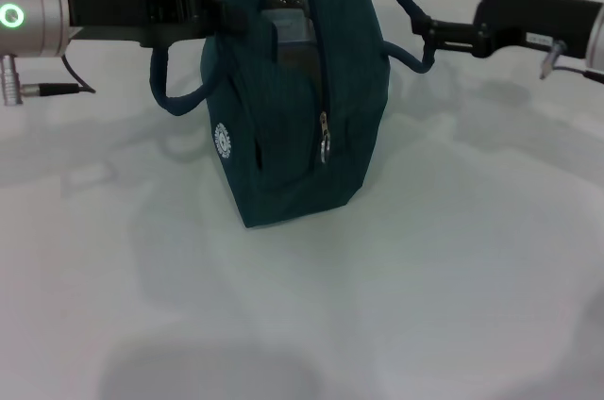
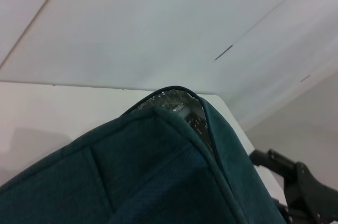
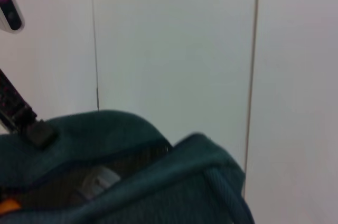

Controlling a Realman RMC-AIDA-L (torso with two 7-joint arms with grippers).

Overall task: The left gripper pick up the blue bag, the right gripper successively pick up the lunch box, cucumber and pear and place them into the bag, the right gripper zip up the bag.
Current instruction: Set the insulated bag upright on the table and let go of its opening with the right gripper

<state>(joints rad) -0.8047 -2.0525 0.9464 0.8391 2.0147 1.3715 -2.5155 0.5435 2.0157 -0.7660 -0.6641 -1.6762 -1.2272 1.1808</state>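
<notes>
While our left gripper point(image 1: 209, 11) clamps the dark teal fabric bag point(image 1: 283, 126) upright, our right gripper point(image 1: 427, 34) pinches its padded handle point(image 1: 396, 4), likely tensioning for zipping.

No words or numbers can be made out anywhere. The blue bag point(image 1: 288, 108) carries a small white round logo point(image 1: 222, 141) low on its side near the left handle, a ring of tiny marks too fine to read. A pale strip point(image 1: 540, 39) sits on the black arm at the right in the head view, but nothing on it is legible. The wrist views show no writing.
</notes>
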